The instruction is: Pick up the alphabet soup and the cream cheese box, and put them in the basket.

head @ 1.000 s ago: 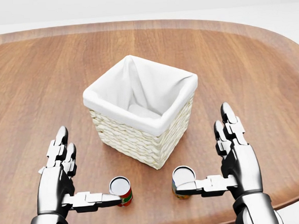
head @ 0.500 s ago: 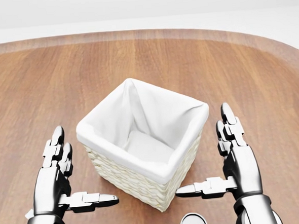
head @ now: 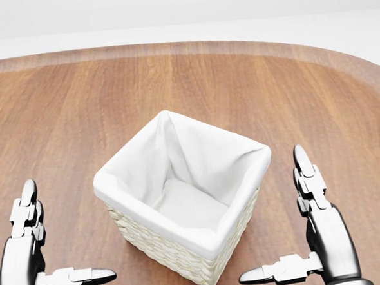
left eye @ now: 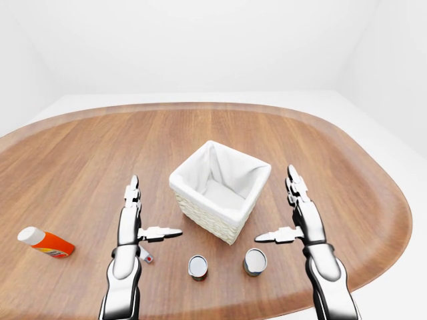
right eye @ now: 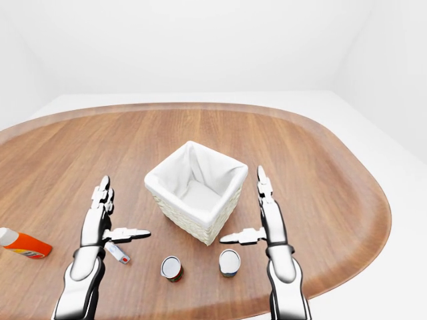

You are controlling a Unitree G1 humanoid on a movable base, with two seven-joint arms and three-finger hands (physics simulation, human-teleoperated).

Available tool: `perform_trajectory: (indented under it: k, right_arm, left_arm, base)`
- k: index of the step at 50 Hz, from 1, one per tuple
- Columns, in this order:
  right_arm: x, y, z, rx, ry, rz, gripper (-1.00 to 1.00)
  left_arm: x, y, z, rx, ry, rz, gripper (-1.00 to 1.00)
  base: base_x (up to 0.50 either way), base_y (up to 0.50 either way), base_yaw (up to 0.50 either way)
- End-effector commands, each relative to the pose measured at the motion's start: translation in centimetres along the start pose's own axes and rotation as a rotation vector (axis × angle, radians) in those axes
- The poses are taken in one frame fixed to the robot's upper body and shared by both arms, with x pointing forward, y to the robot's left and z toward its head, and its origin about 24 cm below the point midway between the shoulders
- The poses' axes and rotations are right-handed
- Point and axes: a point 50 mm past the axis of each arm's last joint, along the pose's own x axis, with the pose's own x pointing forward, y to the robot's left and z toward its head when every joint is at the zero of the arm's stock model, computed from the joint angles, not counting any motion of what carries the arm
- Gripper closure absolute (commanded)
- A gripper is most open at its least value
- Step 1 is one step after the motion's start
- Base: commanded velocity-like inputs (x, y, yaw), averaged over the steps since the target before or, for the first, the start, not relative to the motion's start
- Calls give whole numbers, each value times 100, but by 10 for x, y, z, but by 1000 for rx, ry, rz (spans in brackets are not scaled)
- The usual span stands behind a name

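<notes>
A: Taking the basket point(head: 181, 201) as our landmark, we see an orange bottle point(left eye: 47, 243) lying far to its left on the table point(left eye: 80, 153) in the left-eye view, and a small white box point(right eye: 117, 252) lying nearer, low and left of the basket, just under our left hand point(right eye: 100, 223).

B: That left hand stands spread, fingers up and thumb pointing toward the basket, touching nothing. In the head view it now sits further left of the basket than half a second ago.

A: Below the basket we see two upright cans: a red-sided can point(right eye: 171, 268) to the left, and a second can to the right, which we take for the alphabet soup.

B: Both have dropped out of the head view, where they showed a second ago; that camera has moved, and the basket fills more of the picture.

A: We take the small white box for the cream cheese.

B: Right of the basket, our right hand point(right eye: 265, 217) is also spread and empty.
</notes>
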Motion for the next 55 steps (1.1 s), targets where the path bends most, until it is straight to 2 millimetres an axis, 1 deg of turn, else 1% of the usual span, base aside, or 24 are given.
perform_trajectory:
  k: [1, 6, 11, 14, 21, 25, 29, 32, 38, 42, 48, 55]
  right_arm:
    - [-25, -4, 7, -114, -1, 11, -100]
    - [-26, -2, 1, -145, 10, 12, -100]
    - [-31, -8, -5, -189, 46, 4, -100]
    - [-32, -10, -12, -221, 80, -4, -100]
    - [-44, -13, -9, -292, 106, 11, -100]
    - [-49, -16, -9, -295, 121, 9, -100]
    - [-54, -17, -24, -288, 190, 10, -100]
    - [-55, -15, -28, -275, 208, 18, -100]
    - [-52, -15, -27, -280, 199, 6, -100]
    - [-52, -14, -29, -285, 207, 7, -100]
    - [-50, -14, -31, -295, 209, 7, -100]
    - [-48, -13, -37, -292, 227, 15, -100]
  left_arm:
    - [-12, 12, -5, 42, 20, 26, -100]
    - [-16, 14, -6, 47, 24, 33, -100]
    - [-17, 17, -8, 49, 30, 44, -100]
    - [-19, 18, -9, 50, 34, 49, -100]
    - [-20, 18, -9, 51, 38, 52, -100]
    - [-20, 18, -10, 48, 40, 51, -100]
    - [-19, 17, -11, 47, 41, 50, -100]
    - [-19, 17, -11, 45, 42, 49, -100]
    - [-19, 17, -13, 42, 46, 47, -100]
    - [-20, 16, -11, 42, 44, 45, -100]
    - [-19, 16, -12, 43, 45, 43, -100]
    - [-19, 15, -13, 42, 46, 41, -100]
  base:
    - [0, 0, 0]
    - [0, 0, 0]
    - [0, 0, 0]
    - [0, 0, 0]
    - [0, 0, 0]
    - [0, 0, 0]
    - [0, 0, 0]
    - [0, 0, 0]
    - [0, 0, 0]
    - [-23, 9, 0]
    - [-48, 16, 0]
    - [0, 0, 0]
